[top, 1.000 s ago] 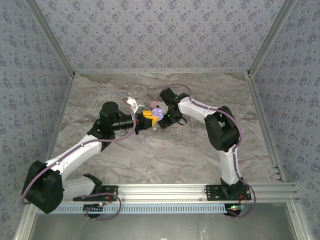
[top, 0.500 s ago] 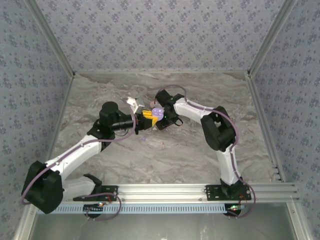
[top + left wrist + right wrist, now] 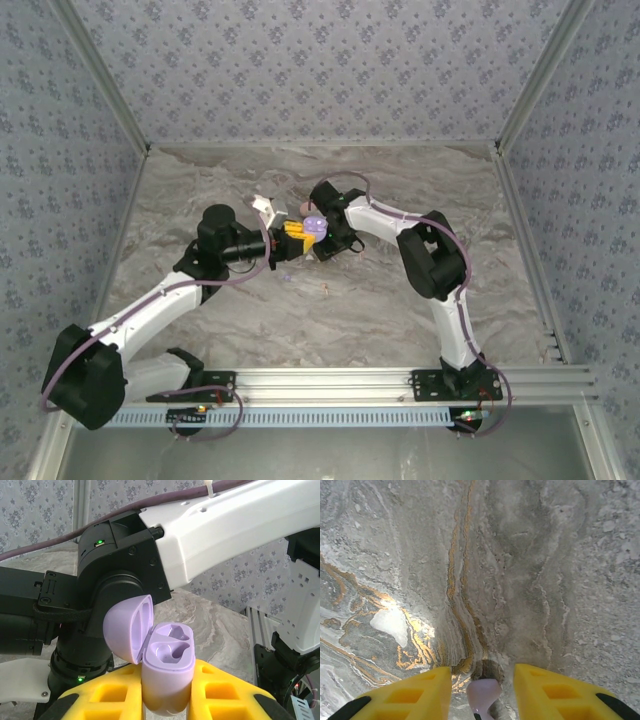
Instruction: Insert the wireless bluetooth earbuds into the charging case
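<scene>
My left gripper (image 3: 167, 682) is shut on a lilac charging case (image 3: 167, 675). The case stands upright between the yellow fingers (image 3: 100, 692), its lid hinged open to the left and both sockets empty. Seen from above, the case (image 3: 315, 224) is raised over the middle of the table, with my right gripper (image 3: 329, 240) close beside it. The right wrist view shows the right gripper (image 3: 482, 672) pointing down at the table. Its yellow fingers stand apart around a pale pink earbud (image 3: 483, 692), with a gap on each side. A lilac earbud (image 3: 285, 279) and another tiny piece (image 3: 323, 291) lie loose nearer the arms.
A pink round disc (image 3: 306, 209) peeks out just behind the case. The marbled table (image 3: 400, 300) is fenced by patterned walls, and an aluminium rail (image 3: 330, 380) runs along the near edge. My right arm (image 3: 225, 535) looms right behind the case in the left wrist view.
My right arm has swung leftward, bringing its wrist closer against the case. The left arm and the case have stayed where they were.
</scene>
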